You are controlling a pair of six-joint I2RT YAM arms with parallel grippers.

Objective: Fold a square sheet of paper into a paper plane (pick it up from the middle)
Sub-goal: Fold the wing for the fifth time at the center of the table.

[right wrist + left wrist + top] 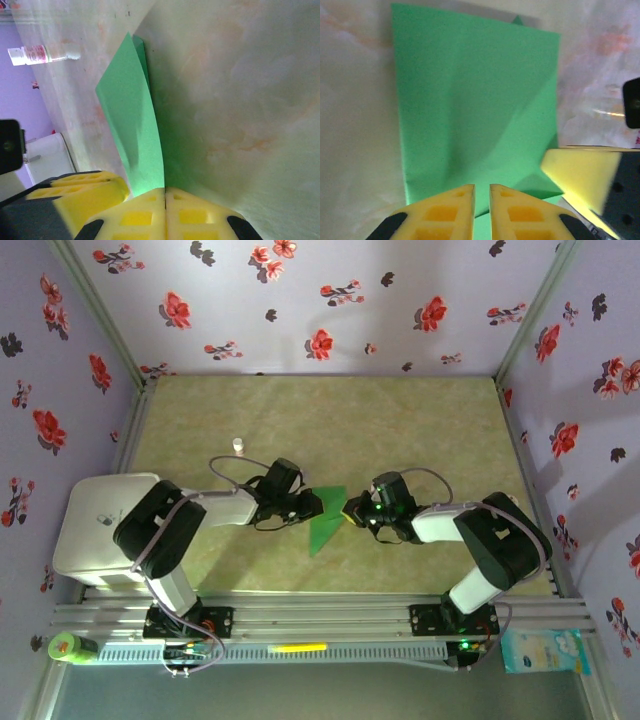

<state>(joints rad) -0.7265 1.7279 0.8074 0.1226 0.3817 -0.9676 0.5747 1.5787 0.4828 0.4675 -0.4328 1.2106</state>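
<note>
The square sheet of paper (327, 519) sits mid-way across the table (430, 430) as a creased triangle. We judge the early folds done and the narrowing folds left. Its long axis runs far to near, tip toward the bases. Our right gripper (165, 192) pinches its edge. Our left gripper (481, 187) is nearly closed at its edge, grip unclear.
</note>
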